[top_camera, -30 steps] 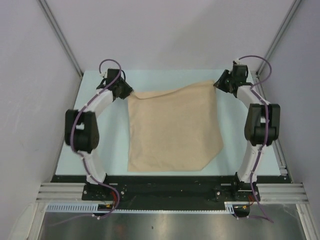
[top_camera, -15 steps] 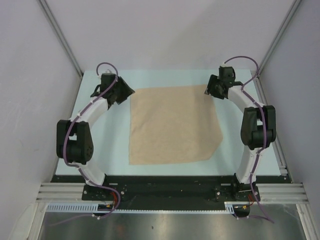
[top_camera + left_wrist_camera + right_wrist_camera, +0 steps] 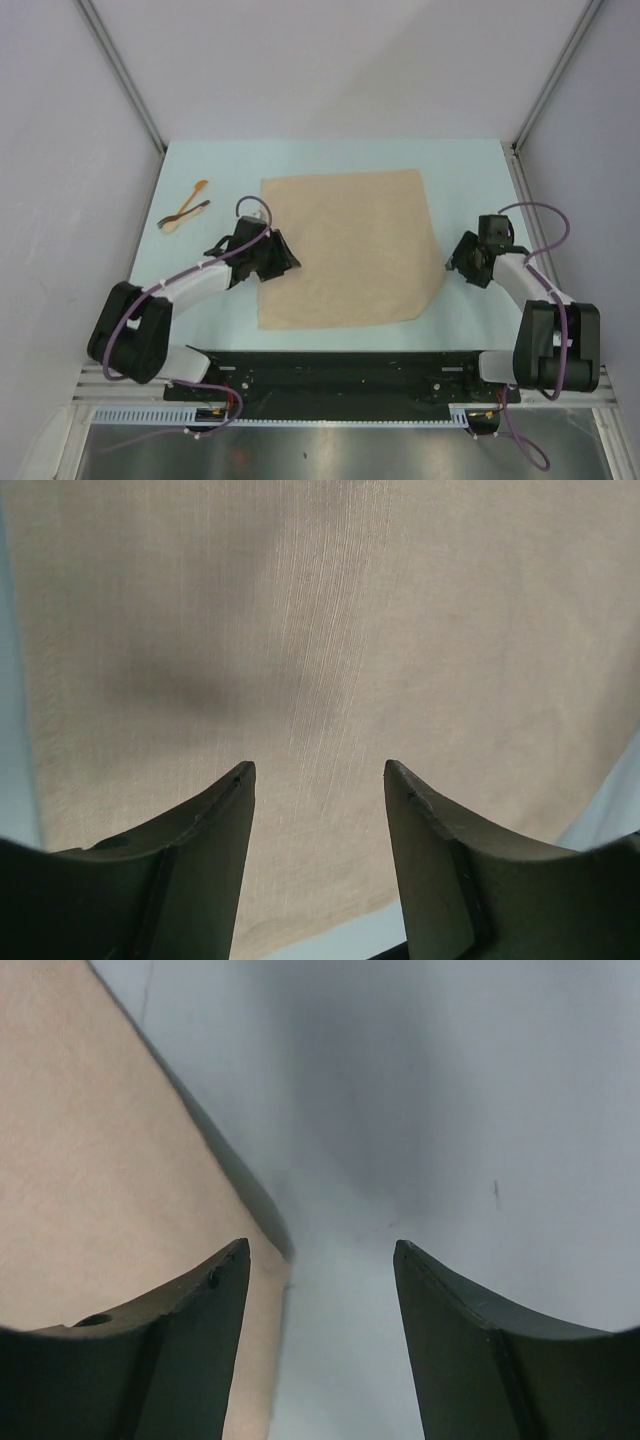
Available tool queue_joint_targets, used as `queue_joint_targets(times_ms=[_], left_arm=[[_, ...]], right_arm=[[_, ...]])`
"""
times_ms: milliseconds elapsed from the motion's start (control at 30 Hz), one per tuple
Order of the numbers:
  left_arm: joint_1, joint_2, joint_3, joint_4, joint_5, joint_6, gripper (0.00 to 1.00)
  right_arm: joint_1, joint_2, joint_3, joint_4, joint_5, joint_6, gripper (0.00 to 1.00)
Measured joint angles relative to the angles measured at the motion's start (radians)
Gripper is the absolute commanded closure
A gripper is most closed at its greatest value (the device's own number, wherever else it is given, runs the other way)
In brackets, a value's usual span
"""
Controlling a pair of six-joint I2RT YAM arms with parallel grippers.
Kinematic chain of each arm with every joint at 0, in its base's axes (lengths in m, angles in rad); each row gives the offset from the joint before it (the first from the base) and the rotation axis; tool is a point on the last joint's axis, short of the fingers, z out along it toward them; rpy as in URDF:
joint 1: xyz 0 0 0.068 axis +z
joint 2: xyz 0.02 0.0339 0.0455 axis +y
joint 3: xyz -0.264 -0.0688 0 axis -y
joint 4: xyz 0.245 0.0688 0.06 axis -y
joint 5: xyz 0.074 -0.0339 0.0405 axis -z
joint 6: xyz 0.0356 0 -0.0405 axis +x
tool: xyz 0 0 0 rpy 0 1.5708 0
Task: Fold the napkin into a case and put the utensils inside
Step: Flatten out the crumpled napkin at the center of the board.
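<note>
Two claws stand wide and empty: the left claw (image 3: 288,260) hangs over the near-left border of the napkin (image 3: 345,240), and the right claw (image 3: 458,262) straddles its near-right edge, one finger over cloth, one over bare table (image 3: 470,165). Napkin lies mid-table with its near-right corner folded under; utensils (image 3: 184,210) lie well apart at far left. Step in hand, by my judgement: first fold. Pinch a single layer at each border, lift both sides evenly, keep edges parallel so the fold comes out narrow.
</note>
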Motion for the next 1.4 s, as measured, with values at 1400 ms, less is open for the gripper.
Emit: queue_joint_targets(times_ms=[1400], left_arm=[[-0.020, -0.607, -0.214, -0.126, 0.053, -0.033, 0.38]], right_arm=[[0.274, -0.033, -0.182, 0.288, -0.195, 0.209, 0.47]])
